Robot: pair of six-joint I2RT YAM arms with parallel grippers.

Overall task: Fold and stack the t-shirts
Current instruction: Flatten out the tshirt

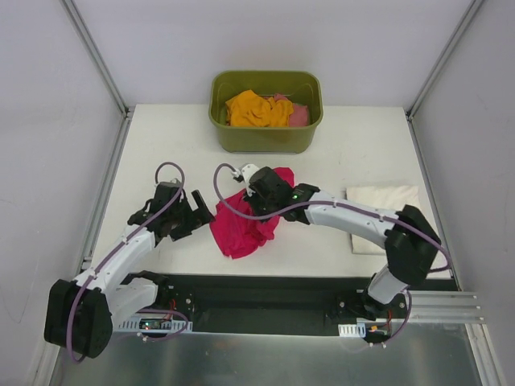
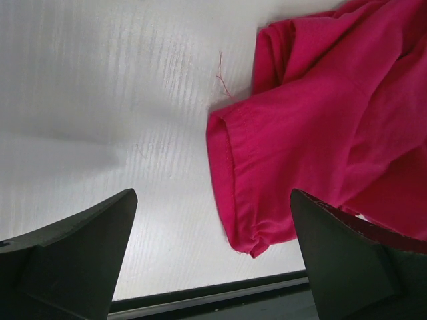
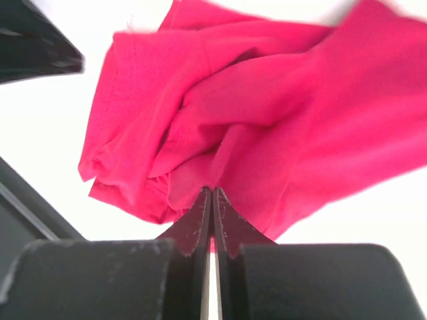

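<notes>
The crimson-pink t-shirt [image 1: 241, 227] lies crumpled on the table's near middle. My right gripper [image 1: 256, 197] is shut on a bunch of its cloth [image 3: 220, 133], the jaws pressed together. My left gripper [image 1: 193, 217] is open just left of the shirt, with a sleeve hem [image 2: 247, 193] between its spread fingers [image 2: 73, 247], not touching. A cream-white t-shirt [image 1: 382, 211] lies folded at the right. An orange t-shirt [image 1: 256, 109] and a salmon-pink one [image 1: 298, 114] lie in the tub.
The olive-green plastic tub [image 1: 265, 137] stands at the table's back middle. The table's black front edge [image 2: 213, 293] runs just below the left gripper. White walls with metal posts close in the sides.
</notes>
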